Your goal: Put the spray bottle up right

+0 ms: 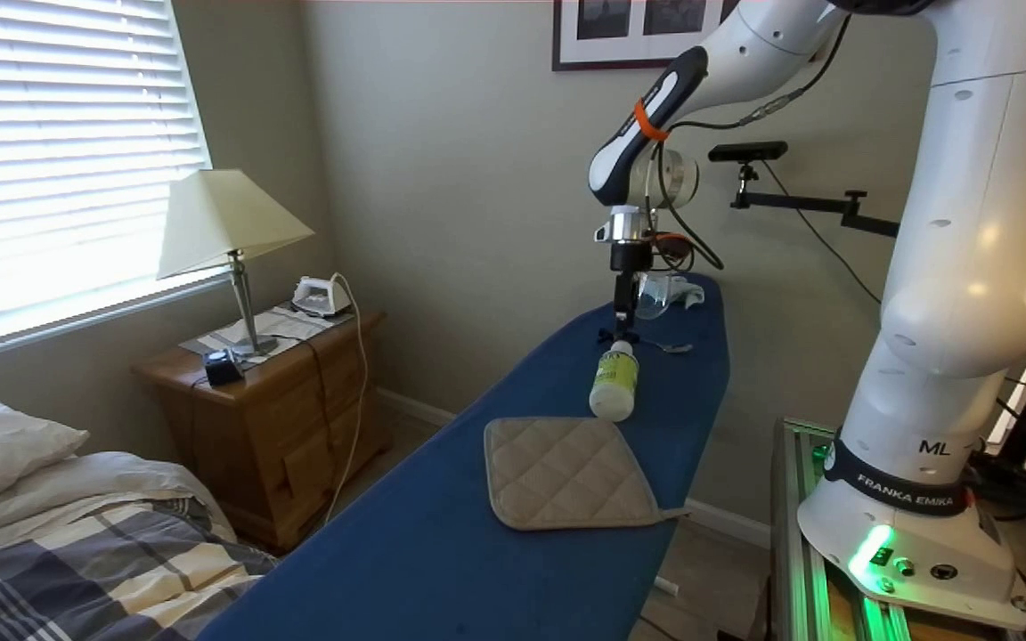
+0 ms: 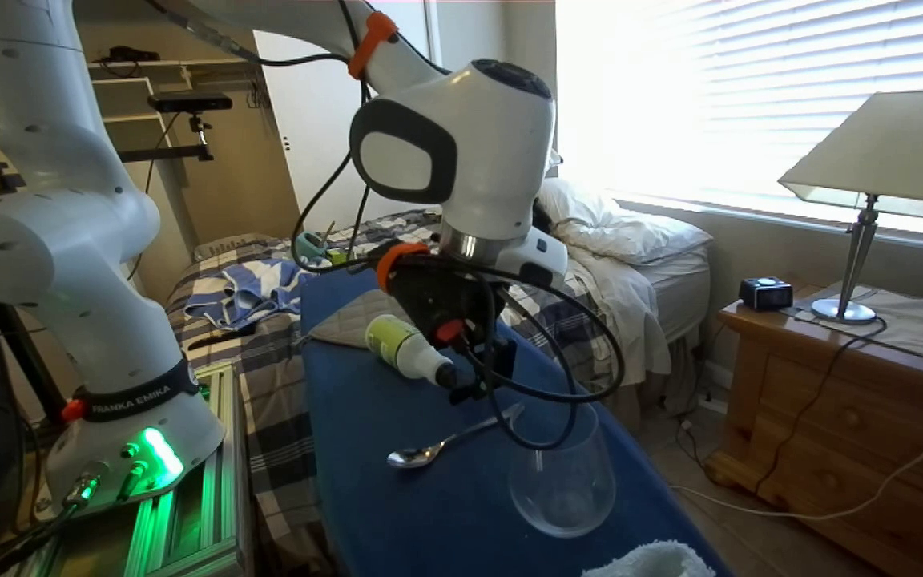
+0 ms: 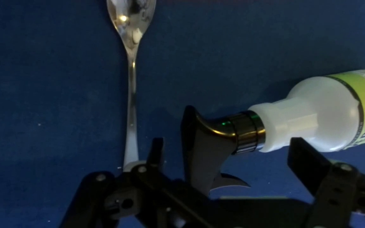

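The white jointed robot arm (image 1: 949,312) reaches from its base over the nearest long edge of the blue cloth-covered ironing board (image 1: 388,570), wrist bent so the black two-fingered gripper (image 3: 227,145) points down. It is released: its fingers (image 3: 309,164) stand spread apart, and in the wrist view the black trigger top of the white spray bottle (image 3: 284,125), labelled in lime green, shows between them. The bottle lies on its side between the long edges, top toward the board's rounded end, base beside the tan quilted fabric pad (image 1: 571,472); whether they touch cannot be told. The pad's loop reaches the long edge beside the base.

Toward the rounded end, a silver metal spoon (image 3: 132,85) lies crosswise, its handle tip partly covered by the gripper. Farther along, nearer the opposite long edge, sits a clear round glass (image 2: 562,489), black cable loops (image 2: 620,353) hanging across it in an exterior view. White fluffy cloth (image 2: 658,561) lies by the rounded end.
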Robot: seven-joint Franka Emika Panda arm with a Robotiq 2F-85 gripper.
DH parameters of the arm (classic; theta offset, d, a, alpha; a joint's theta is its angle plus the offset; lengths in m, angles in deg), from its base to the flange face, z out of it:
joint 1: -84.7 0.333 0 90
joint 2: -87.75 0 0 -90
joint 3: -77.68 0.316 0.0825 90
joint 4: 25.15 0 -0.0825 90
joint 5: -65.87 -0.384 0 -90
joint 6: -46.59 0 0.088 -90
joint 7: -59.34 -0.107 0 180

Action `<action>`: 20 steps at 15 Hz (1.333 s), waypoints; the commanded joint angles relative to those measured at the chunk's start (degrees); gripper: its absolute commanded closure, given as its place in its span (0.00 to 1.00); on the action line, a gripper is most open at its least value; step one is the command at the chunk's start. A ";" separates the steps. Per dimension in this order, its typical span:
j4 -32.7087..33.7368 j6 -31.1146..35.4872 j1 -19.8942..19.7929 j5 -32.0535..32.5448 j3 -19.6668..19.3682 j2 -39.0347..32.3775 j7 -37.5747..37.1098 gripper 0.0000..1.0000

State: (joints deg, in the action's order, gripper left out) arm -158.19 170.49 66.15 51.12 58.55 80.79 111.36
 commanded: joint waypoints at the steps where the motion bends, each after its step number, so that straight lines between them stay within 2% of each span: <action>1: -1.07 2.76 -1.60 -2.78 1.13 -0.48 2.88 0.12; 2: -1.15 2.93 -1.64 -3.11 1.18 -0.55 2.99 0.25; 3: -1.17 3.18 -1.67 -3.43 1.23 -0.63 3.10 0.25; 4: -1.18 3.27 -1.71 -3.58 1.29 -0.70 3.06 0.15; 5: -1.21 3.29 -1.75 -3.86 1.36 -0.72 3.01 0.08; 7: -1.28 3.45 -1.83 -4.50 1.49 -0.72 3.08 0.00; 9: -1.27 3.49 -1.87 -5.20 1.58 -0.74 3.24 0.00; 10: -1.28 3.52 -1.86 -5.55 1.61 -0.75 3.35 0.23; 11: -1.30 3.60 -1.86 -5.71 1.63 -0.78 3.44 0.25; 17: -1.42 4.10 -1.95 -6.16 1.79 -0.92 3.48 0.66; 18: -1.42 4.25 -1.97 -6.20 1.80 -0.96 3.46 0.68; 20: -1.46 4.52 -1.99 -6.29 1.81 -1.07 3.49 0.79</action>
State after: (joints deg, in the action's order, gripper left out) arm -158.85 173.32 65.39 46.87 59.31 80.12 112.99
